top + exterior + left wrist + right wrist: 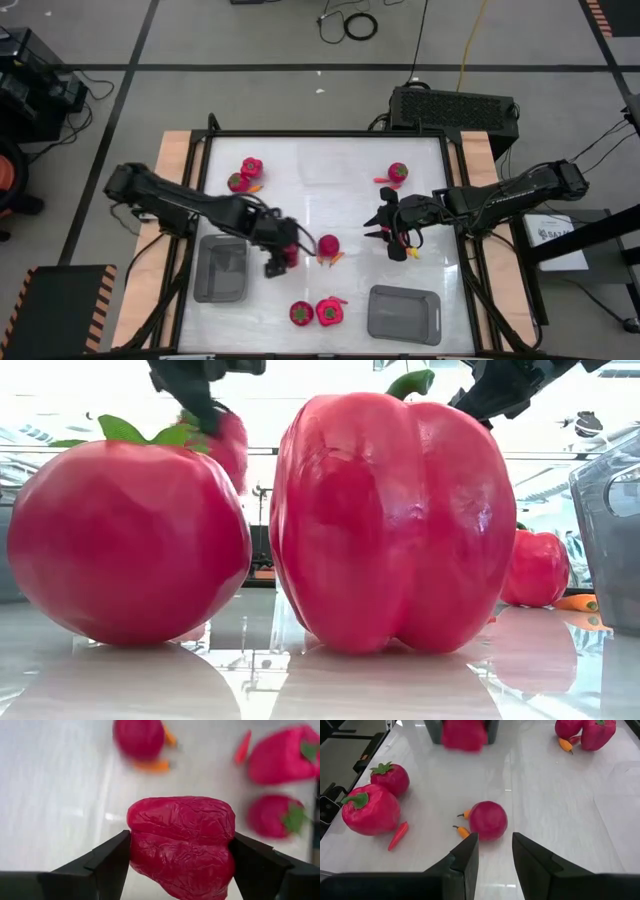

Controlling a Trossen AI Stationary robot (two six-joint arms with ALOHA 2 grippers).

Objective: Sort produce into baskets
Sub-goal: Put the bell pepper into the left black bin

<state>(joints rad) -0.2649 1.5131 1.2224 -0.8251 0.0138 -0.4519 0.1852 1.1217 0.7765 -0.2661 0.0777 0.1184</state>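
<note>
Here we found the left gripper [181,851] with its fingers [107,862] spread wide yet clamped on either flank of a lumpy magenta pepper [182,842], one dark pad pressed to each side; in the high view that gripper [280,255] sat just off the right edge of the left grey bin [220,268], with the pepper [290,253] a small red patch at its tip; the left arm [180,205] reached in from the counter's left edge, stretched diagonally toward the middle of the white counter [320,175].

The right gripper [495,852] held nothing; its fingers [465,857] stood a narrow gap apart, parallel, with bare counter between them, and a round red piece [488,820] lay just beyond their tips with two tiny orange pieces [462,830] beside it; from above, the right gripper [392,240] hung over the counter's right half, its arm [510,195] coming in from the right edge.

As for the rest of the produce: a tomato [301,313] and a pepper [328,312] sat side by side near the front edge, between the two bins; the right grey bin [404,314] lay at the front right; two red pieces [244,175] rested at the back left, and one more [397,173] at the back right, with a slender red piece touching it.
</note>
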